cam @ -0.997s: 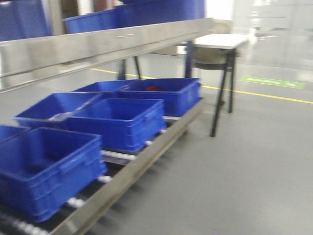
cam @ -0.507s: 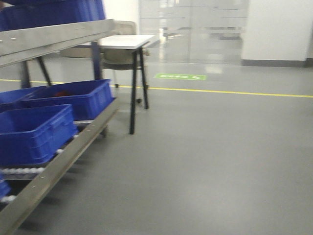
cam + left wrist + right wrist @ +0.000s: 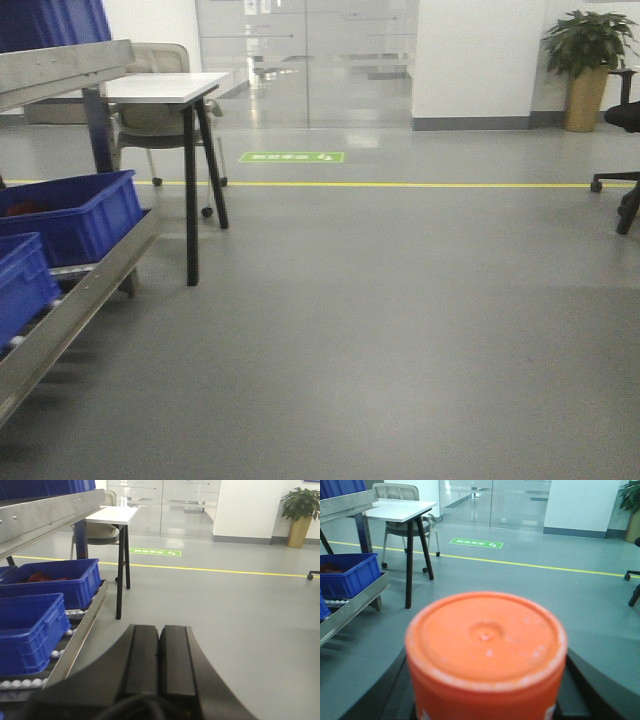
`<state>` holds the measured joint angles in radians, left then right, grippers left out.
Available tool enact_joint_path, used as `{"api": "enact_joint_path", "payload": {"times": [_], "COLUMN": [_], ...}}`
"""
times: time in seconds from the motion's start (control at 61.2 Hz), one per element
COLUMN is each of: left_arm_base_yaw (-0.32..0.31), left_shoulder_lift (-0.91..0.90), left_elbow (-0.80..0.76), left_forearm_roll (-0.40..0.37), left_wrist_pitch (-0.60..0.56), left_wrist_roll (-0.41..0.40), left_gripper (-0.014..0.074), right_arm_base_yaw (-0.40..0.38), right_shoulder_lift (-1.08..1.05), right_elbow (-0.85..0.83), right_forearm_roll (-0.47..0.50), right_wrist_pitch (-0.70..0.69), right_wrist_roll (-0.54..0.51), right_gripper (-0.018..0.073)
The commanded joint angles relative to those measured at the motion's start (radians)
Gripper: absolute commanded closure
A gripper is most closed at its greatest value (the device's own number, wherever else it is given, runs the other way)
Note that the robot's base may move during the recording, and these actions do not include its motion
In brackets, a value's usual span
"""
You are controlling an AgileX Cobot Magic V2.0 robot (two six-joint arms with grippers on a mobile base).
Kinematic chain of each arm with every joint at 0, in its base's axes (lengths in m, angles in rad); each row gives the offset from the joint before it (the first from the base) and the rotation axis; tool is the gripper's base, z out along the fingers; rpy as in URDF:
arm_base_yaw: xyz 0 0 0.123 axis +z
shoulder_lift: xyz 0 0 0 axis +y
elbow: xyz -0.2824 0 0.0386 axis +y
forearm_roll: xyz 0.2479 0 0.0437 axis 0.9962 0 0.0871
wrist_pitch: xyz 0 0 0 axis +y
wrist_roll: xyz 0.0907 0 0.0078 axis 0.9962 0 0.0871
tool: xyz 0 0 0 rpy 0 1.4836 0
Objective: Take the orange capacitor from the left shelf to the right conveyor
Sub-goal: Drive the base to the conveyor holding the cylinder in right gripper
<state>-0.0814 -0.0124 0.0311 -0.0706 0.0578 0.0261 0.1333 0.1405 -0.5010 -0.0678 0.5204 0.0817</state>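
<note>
The orange capacitor (image 3: 486, 655), a fat orange cylinder, fills the lower middle of the right wrist view, held between the black jaws of my right gripper (image 3: 486, 700). My left gripper (image 3: 160, 630) is shut and empty, its two black pads pressed together, hanging over grey floor. The left shelf (image 3: 70, 280), a metal roller rack with blue bins (image 3: 72, 210), is at the left edge of the front view and also shows in the left wrist view (image 3: 75, 635). The right conveyor is out of view.
A white-topped table (image 3: 165, 88) with black legs and a chair (image 3: 155, 115) stand behind the shelf. A yellow floor line (image 3: 400, 184) crosses the room. A potted plant (image 3: 585, 60) and an office chair base (image 3: 620, 180) are at far right.
The front view has swung right: the shelf and blue bins slid from the middle to the left edge, and the grey floor, plant and office chair have come into view.
</note>
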Motion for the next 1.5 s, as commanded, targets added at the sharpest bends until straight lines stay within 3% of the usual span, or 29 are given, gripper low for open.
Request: {"api": "enact_joint_path", "payload": {"times": [0.0, 1.488], "left_arm_base_yaw": [0.001, 0.001], "left_shoulder_lift": [-0.011, -0.011], "left_elbow": [-0.004, -0.004], "left_forearm_roll": [-0.003, -0.003], "left_wrist_pitch": [-0.088, -0.088], "left_wrist_roll": [-0.002, -0.002], "left_gripper": [0.0723, 0.0723], "right_arm_base_yaw": [0.001, 0.001], "right_shoulder_lift": [0.012, 0.012], "right_elbow": [-0.028, -0.028], "right_forearm_roll": [-0.007, -0.007], "right_wrist_pitch": [-0.091, -0.091], "right_wrist_roll": [-0.003, -0.003], "right_gripper": [0.0446, 0.0446]}}
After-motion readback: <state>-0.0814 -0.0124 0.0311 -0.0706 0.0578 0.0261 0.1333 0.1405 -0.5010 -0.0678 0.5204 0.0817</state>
